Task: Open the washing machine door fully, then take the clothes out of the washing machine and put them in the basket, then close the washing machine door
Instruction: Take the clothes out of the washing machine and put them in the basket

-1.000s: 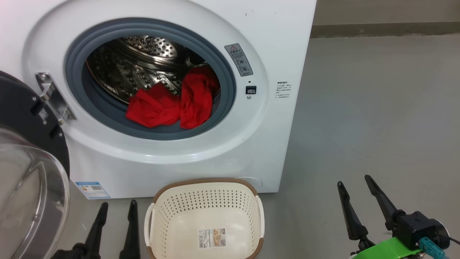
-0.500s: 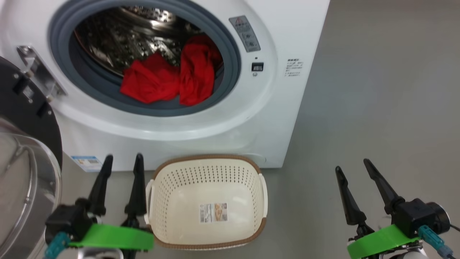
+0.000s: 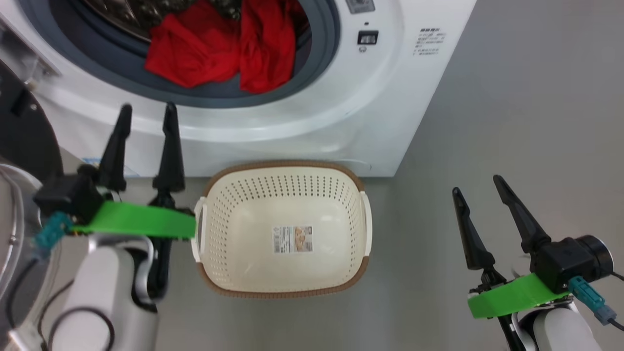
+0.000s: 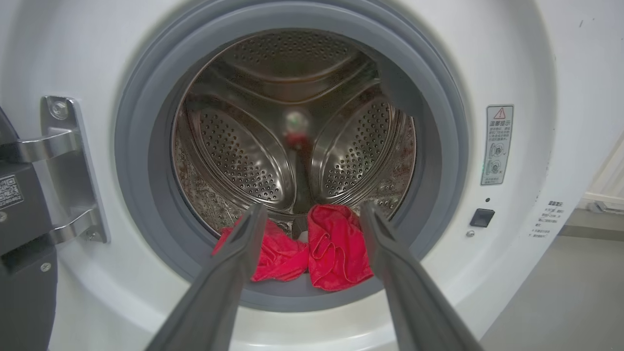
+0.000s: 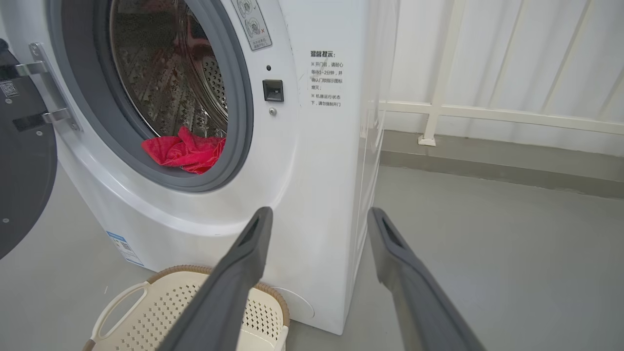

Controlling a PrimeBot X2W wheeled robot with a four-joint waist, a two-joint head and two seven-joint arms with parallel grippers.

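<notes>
Now, in the head view, the washing machine door [image 3: 19, 131] stands swung out at the left edge. The clothes [image 3: 219, 48] lie in a red heap at the front of the washing machine [image 3: 341, 122] opening. They are ahead and a little right of the left end effector [image 3: 148, 107], whose fingers are spread wide with nothing between them. The basket [image 3: 282, 165] sits empty on the floor between the two arms, close beside the left one. The right end effector [image 3: 477, 185], equally spread and empty, hovers well off to the right.

In the left wrist view, the fingers point straight into the opening, and the heap [image 4: 336, 253] shows between their tips, broader than tall along the bottom of the grey ring [image 4: 141, 195].

In the right wrist view, the fingers aim at the machine's front right corner, with the clothes [image 5: 185, 151] up and to the left. The left arm looks nearer and better lined up, so a straight reach forward should meet the fabric.
</notes>
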